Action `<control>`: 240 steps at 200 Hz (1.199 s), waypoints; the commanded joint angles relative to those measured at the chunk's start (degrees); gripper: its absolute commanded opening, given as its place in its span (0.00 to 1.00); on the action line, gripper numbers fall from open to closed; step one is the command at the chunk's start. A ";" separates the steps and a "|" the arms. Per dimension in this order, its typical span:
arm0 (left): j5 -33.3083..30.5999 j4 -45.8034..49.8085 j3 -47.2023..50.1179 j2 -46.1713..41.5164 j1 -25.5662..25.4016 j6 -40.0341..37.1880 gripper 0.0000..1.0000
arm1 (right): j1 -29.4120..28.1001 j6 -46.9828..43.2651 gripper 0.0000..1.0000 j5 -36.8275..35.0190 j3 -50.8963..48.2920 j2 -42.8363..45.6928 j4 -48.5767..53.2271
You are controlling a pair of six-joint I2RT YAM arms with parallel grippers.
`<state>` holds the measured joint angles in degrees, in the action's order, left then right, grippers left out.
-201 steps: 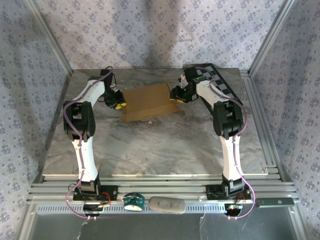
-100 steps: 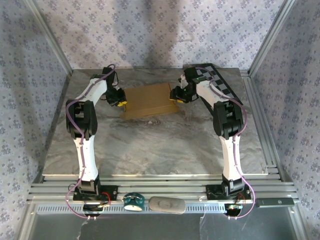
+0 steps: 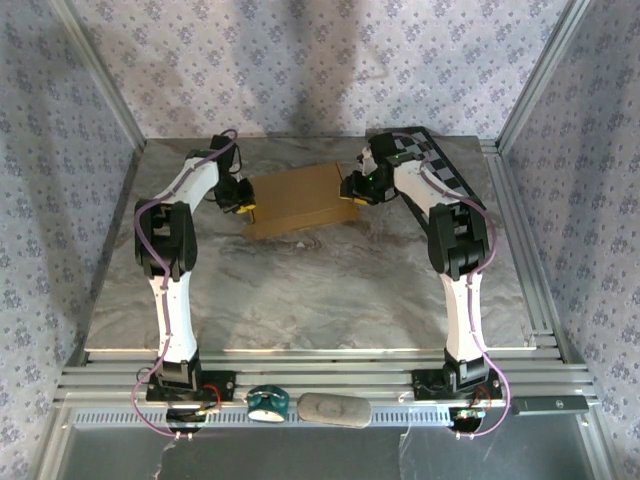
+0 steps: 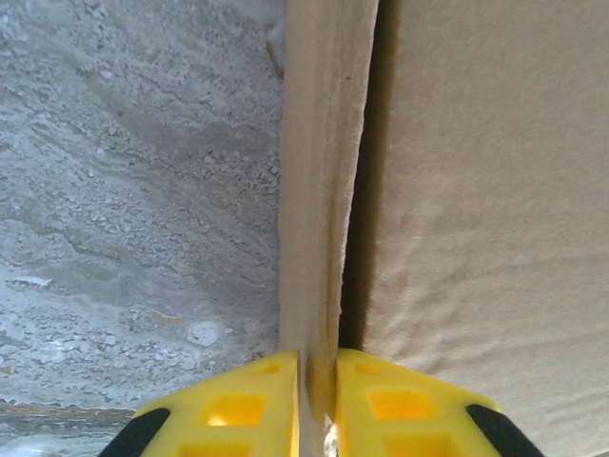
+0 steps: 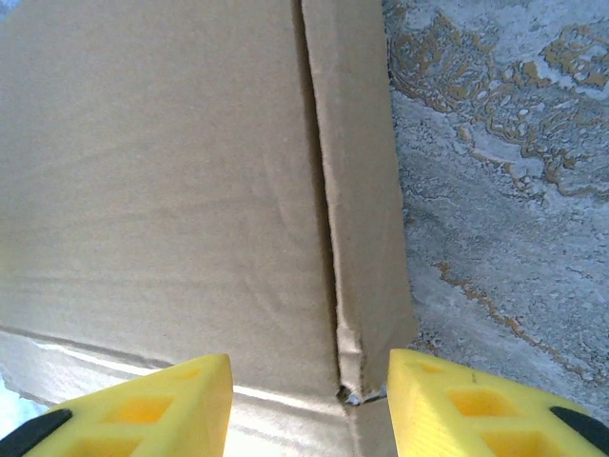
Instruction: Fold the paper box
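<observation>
The left wrist view crops the paper box (image 4: 476, 190) and fingers (image 4: 238, 419).

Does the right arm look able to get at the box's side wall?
Probably yes. The right gripper sits right at the box, open, with the side wall lying between its fingers. Nothing looks to be in the way.

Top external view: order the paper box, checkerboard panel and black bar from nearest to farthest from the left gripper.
1. paper box, at the left gripper, centre back.
2. checkerboard panel, back right.
3. black bar, near right edge.
</observation>
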<state>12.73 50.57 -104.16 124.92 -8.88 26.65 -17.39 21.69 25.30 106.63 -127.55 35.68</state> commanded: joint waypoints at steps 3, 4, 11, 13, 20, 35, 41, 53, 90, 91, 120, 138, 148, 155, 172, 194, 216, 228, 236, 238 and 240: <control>-2.86 2.97 2.75 1.30 -0.85 -0.74 0.22 | 0.16 0.90 0.47 -0.46 -1.31 2.73 0.84; -2.83 2.97 2.74 1.29 -0.86 -0.73 0.22 | 0.16 0.90 0.47 -0.44 -1.28 2.74 0.82; -2.83 2.79 2.83 1.44 -0.87 -0.64 0.21 | 0.17 0.94 0.47 -0.50 -1.51 2.89 0.66; -2.81 2.79 2.87 1.46 -0.91 -0.60 0.21 | 0.16 0.97 0.47 -0.45 -1.51 2.96 0.67; -2.71 2.74 2.85 1.68 -0.96 -0.55 0.20 | 0.16 1.06 0.47 -0.51 -1.76 3.10 0.63; -2.47 2.56 2.82 1.90 -1.13 -0.25 0.16 | 0.22 1.00 0.47 -0.60 -2.11 3.48 0.62; -2.57 2.44 2.82 1.75 -1.13 -0.12 0.13 | 0.24 1.01 0.47 -0.69 -2.26 3.65 0.53; -2.49 2.34 2.67 1.39 -1.13 0.15 0.03 | 0.38 0.85 0.46 -0.78 -2.58 4.14 0.42; -0.06 7.32 -2.19 1.41 -0.89 1.90 0.00 | 0.51 -2.22 0.47 -2.54 -5.69 9.02 -1.04; 0.20 7.56 -2.36 1.48 -0.84 2.04 0.00 | 0.51 -2.33 0.47 -2.62 -5.75 9.22 -1.05; 12.94 17.76 -9.88 3.70 0.68 4.69 0.00 | 2.28 -4.62 0.50 -6.09 -11.12 16.56 -5.30; 20.07 22.28 -10.94 3.77 1.06 4.77 0.00 | 4.60 -4.38 0.54 -6.60 -16.10 22.86 -9.41; 23.15 23.28 -10.14 2.88 0.97 4.32 0.00 | 6.07 -3.90 0.56 -6.45 -18.37 26.04 -11.54; 24.61 23.27 -9.07 1.82 1.04 4.24 0.00 | 7.00 -3.81 0.59 -6.46 -19.38 27.83 -12.27; 27.42 21.39 -3.58 -1.61 1.29 5.76 0.00 | 9.52 -2.91 0.64 -5.96 -20.27 30.42 -11.99; 32.59 18.70 2.82 -5.42 0.85 8.20 0.00 | 12.37 1.06 0.68 -4.19 -19.21 30.73 -9.35; 35.32 17.22 9.01 -9.17 0.01 9.68 0.00 | 12.72 6.67 0.75 -5.43 -13.87 28.80 0.24; 36.13 17.28 12.14 -11.03 -0.37 9.89 0.00 | 12.08 5.60 0.75 -7.53 -9.67 27.62 8.21; 36.38 17.32 14.12 -12.29 -0.81 10.00 0.00 | 11.39 3.50 0.75 -9.63 -9.81 28.38 9.76; 36.42 17.38 14.57 -12.61 -0.97 10.04 0.00 | 11.18 3.00 0.75 -10.31 -10.46 28.99 9.39; 36.43 17.51 14.92 -12.91 -1.14 10.05 0.00 | 11.05 2.41 0.75 -10.70 -11.33 29.65 8.76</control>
<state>43.44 67.33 -93.47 117.30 -8.82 34.87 -4.43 24.69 18.90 93.32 -99.13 34.28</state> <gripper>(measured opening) 0.042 0.750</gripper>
